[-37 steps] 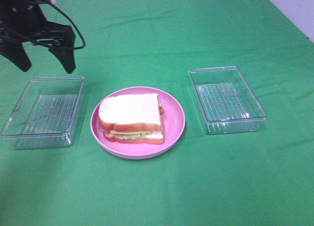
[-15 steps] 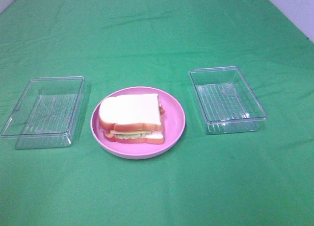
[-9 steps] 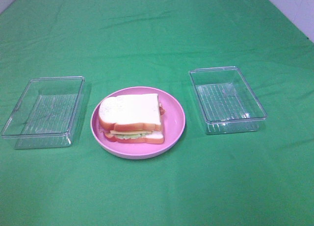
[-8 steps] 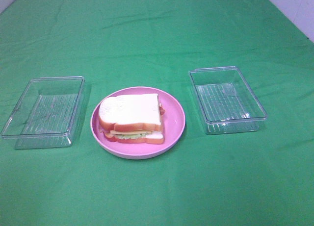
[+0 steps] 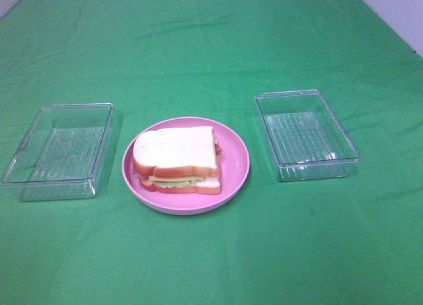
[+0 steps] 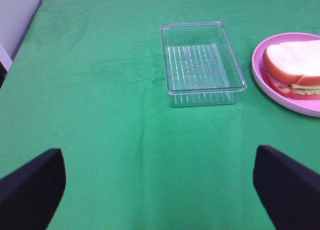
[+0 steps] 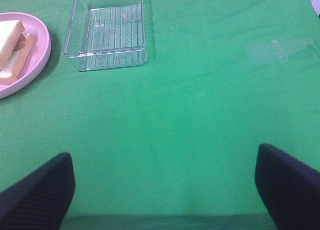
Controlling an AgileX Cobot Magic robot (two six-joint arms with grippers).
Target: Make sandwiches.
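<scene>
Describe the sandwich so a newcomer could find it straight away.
On the green tablecloth, between two clear plastic boxes, sits a round pink plate. The sandwich lies on it: white bread with orange-brown crust, cheese and lettuce peeking out, the only food here.

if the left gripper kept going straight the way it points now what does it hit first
Probably the clear container, which lies roughly ahead of the open left gripper; only green cloth lies between them. Depth is hard to judge.
</scene>
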